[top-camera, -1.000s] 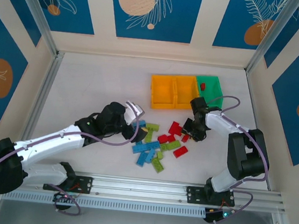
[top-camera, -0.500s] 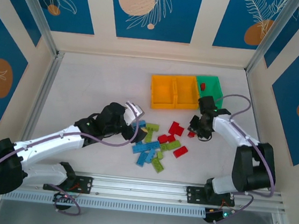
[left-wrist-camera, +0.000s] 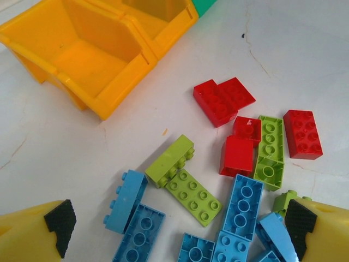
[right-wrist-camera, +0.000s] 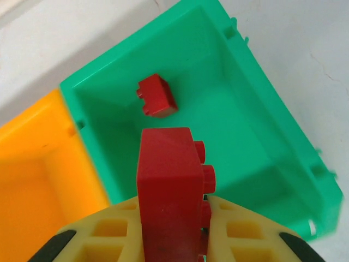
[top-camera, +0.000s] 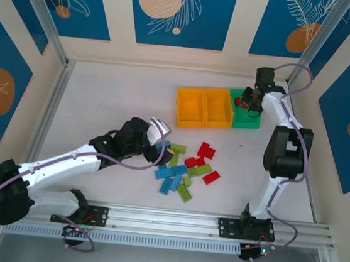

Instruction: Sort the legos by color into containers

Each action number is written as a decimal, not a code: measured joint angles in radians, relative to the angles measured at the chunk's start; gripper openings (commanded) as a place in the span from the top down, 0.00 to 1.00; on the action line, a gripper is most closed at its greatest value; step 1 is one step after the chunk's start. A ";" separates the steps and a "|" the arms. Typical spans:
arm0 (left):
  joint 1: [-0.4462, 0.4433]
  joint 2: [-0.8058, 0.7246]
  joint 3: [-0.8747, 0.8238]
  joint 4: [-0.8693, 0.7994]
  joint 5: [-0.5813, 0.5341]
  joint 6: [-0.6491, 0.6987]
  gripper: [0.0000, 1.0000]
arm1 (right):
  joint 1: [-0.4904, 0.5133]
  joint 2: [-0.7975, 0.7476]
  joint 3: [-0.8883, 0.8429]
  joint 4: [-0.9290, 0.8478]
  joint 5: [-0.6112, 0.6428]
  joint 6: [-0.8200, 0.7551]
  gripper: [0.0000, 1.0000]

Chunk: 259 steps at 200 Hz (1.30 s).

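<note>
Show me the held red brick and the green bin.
Held red studded plastic brick [right-wrist-camera: 166,180], right wrist view, middle of its smooth face.
Green rectangular plastic bin [right-wrist-camera: 240,136], right wrist view, bare floor.

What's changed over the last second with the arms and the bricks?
The right gripper lifted a red brick from beside the pile and carried it away to above the green bin, still shut on it. The left gripper, the remaining pile and the orange bins stayed put.

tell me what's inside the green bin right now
One small red lego lies on the floor of the green bin. The right gripper holds a second red lego above it, hiding part of the near floor.
</note>
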 measured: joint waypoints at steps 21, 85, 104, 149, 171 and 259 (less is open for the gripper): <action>-0.001 -0.002 0.000 -0.003 -0.028 -0.024 0.00 | -0.008 0.094 0.106 -0.056 -0.004 -0.023 0.56; 0.005 0.045 0.035 -0.038 -0.132 -0.146 0.14 | 0.003 -0.056 0.078 -0.150 -0.076 0.019 0.53; 0.027 0.116 0.110 -0.106 -0.141 -0.179 0.40 | 0.040 -0.240 -0.055 -0.161 -0.136 0.044 0.48; 0.079 0.299 0.251 -0.247 -0.123 -0.163 0.37 | 0.293 -0.626 -0.308 -0.208 -0.255 0.086 0.41; 0.097 0.418 0.339 -0.328 -0.102 -0.122 0.31 | 0.346 -0.679 -0.351 -0.275 -0.277 0.101 0.37; 0.153 0.740 0.552 -0.467 0.001 -0.014 0.40 | 0.369 -0.718 -0.407 -0.326 -0.266 0.124 0.34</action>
